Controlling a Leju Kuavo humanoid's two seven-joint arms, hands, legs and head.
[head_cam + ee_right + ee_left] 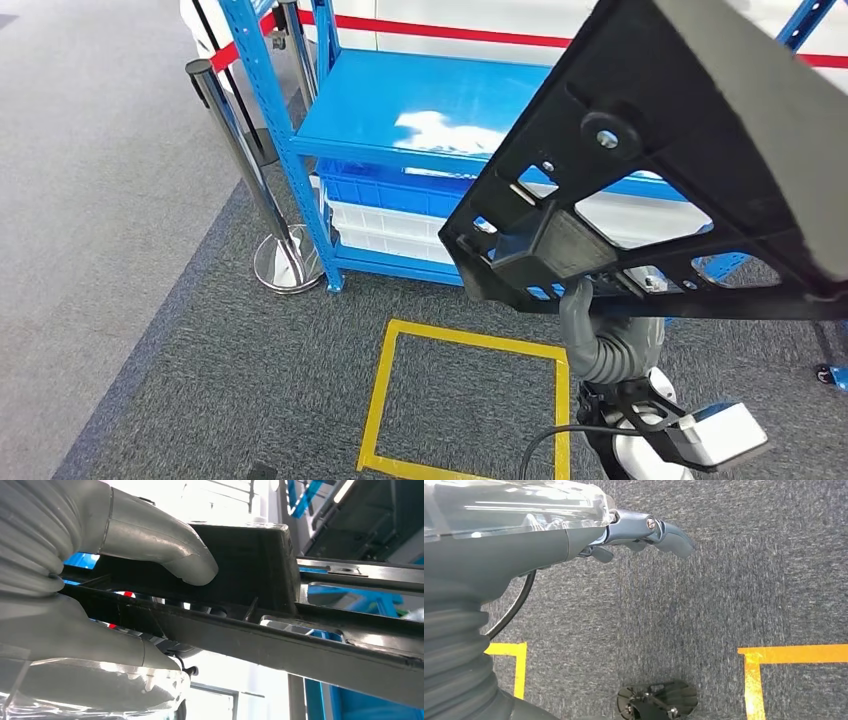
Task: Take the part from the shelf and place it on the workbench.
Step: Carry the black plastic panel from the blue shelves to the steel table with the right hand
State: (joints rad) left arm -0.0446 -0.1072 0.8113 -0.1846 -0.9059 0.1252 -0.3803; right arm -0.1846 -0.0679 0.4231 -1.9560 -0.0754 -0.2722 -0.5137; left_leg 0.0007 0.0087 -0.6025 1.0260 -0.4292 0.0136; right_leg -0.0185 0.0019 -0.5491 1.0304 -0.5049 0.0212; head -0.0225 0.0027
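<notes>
High in front of the head camera, your part (690, 130) is already off the shelf (420, 110): a large black openwork frame with ribs, cut-outs and a bolted boss, held tilted in the air and hiding much of the rack behind it. It looks stiff and moulded, probably light for its size, but wide and awkward, so expect it to swing and twist about the one point of hold. The right hand (585, 320) grips it from below at the blocky lug on the lower edge; in the right wrist view the thumb (165, 550) presses on that black block while the other fingers sit under the rail, clamped on the frame. That lug seems a sound place to take it, being thick and square; the thin ribs would be poorer. Your left hand (644, 535) hangs over the grey carpet (704, 595), fingers open with nothing in them. On the floor below lies a yellow taped square (465, 400), beside the blue rack's foot and a chrome barrier post (255, 180). The workbench is yet to be reached.
</notes>
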